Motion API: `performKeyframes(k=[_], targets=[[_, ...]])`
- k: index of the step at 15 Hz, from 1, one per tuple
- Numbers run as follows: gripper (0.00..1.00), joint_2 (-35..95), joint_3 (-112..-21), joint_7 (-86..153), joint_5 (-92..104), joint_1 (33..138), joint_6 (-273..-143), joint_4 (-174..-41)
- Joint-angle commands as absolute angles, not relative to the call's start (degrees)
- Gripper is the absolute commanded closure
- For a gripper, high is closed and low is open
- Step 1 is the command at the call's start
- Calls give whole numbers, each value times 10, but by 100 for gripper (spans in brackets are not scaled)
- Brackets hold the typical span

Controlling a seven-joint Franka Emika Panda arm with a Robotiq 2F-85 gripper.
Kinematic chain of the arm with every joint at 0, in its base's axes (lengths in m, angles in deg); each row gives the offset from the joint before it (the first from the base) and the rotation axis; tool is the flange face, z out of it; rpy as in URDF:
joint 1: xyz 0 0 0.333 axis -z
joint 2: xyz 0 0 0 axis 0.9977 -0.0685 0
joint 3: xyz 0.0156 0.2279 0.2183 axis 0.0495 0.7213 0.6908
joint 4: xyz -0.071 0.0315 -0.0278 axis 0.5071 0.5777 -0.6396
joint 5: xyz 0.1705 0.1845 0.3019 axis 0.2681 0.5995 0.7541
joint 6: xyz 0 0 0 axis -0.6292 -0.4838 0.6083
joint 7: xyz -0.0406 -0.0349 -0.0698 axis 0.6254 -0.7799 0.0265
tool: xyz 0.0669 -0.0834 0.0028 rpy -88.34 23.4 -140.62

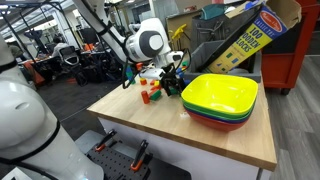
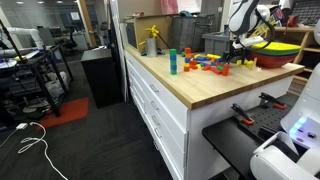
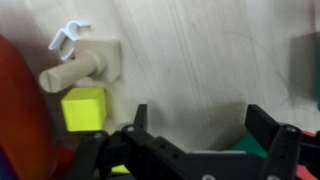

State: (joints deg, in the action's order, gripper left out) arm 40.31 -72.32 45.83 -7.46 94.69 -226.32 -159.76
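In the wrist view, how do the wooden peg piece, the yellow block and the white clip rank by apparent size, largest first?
1. wooden peg piece
2. yellow block
3. white clip
All lie at similar depth, so the order seems safe.

In the wrist view the bottom edge crops the end effector (image 3: 200, 120), which half hides a green piece (image 3: 243, 152); at left, a blurred red shape (image 3: 15, 110) is cropped.

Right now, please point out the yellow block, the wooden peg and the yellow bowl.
yellow block (image 3: 83, 108): wrist view, top face.
wooden peg (image 3: 70, 72): wrist view, round shaft.
yellow bowl (image 1: 225, 90): an exterior view, inside surface.
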Motion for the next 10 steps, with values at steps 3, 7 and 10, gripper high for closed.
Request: performKeyframes(k=[3,7,10], targets=[[0,437,-697,365,55,939,-2260,-1604],[0,431,-717,387,17,947,-2270,-1586],[0,414,-737,400,-20,954,-2279,-1570]])
